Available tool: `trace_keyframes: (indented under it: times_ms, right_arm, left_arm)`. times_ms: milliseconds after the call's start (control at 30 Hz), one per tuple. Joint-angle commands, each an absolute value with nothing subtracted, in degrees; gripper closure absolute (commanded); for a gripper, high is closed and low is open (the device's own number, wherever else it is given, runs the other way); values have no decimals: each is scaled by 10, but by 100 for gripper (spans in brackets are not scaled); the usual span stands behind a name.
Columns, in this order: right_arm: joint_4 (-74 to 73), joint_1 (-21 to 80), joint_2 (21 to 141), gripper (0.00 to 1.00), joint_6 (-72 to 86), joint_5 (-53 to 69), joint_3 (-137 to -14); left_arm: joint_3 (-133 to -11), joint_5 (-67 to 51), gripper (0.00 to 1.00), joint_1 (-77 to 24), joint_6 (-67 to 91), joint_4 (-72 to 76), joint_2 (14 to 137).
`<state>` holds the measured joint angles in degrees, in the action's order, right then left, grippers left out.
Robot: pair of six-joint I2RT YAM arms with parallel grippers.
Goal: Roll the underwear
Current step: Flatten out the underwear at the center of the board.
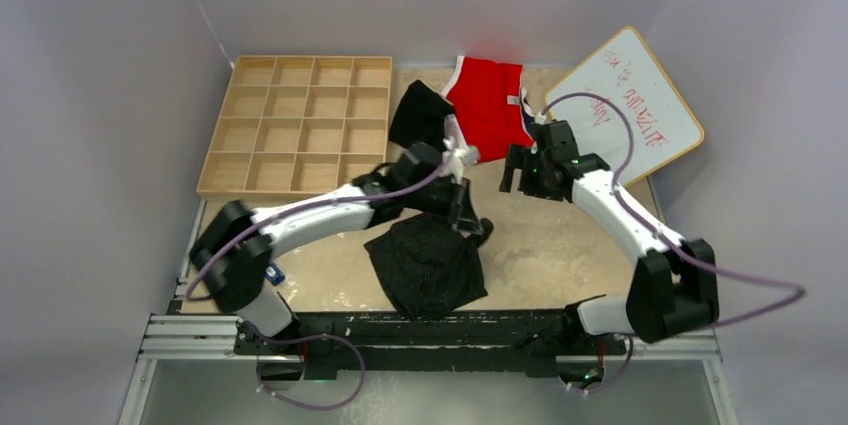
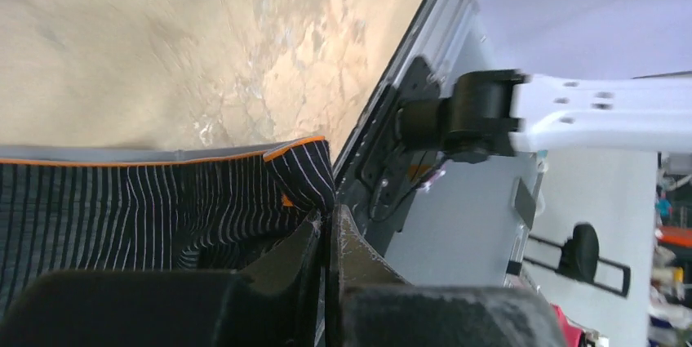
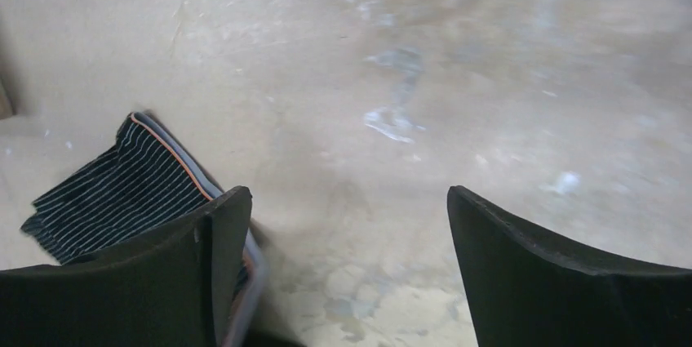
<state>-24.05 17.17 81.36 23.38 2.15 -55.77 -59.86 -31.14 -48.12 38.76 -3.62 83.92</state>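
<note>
Table (image 1: 560, 245), underwear (image 1: 428, 265) at closed L claw (image 1: 476, 225)

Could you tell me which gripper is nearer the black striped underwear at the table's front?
Left. The left gripper is shut at the far corner of the underwear, touching it; the right gripper is open beyond that corner, not touching.
</note>
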Motion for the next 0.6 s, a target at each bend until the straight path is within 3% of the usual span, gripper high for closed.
trace_keyframes:
  times_ms: [0,100,200,400,567]
  right_arm:
    - [-320,166,697,6,269,-112,-563]
    - [-363,165,647,2,306,-185,-557]
    - [-374,166,601,1,313,-183,-541]
    - [-367,165,564,1,356,-21,-481]
    - [-385,165,575,4,419,61,-431]
  left_arm:
    - [-670,-319,100,-533,403,55,956]
    - [-675,-336,55,-533,421,96,1000]
    - [-638,-315,23,-533,409,113,958]
    - [-598,-174,8,-511,302,-54,830]
    - [-602,-198,4,-420,228,-124,856]
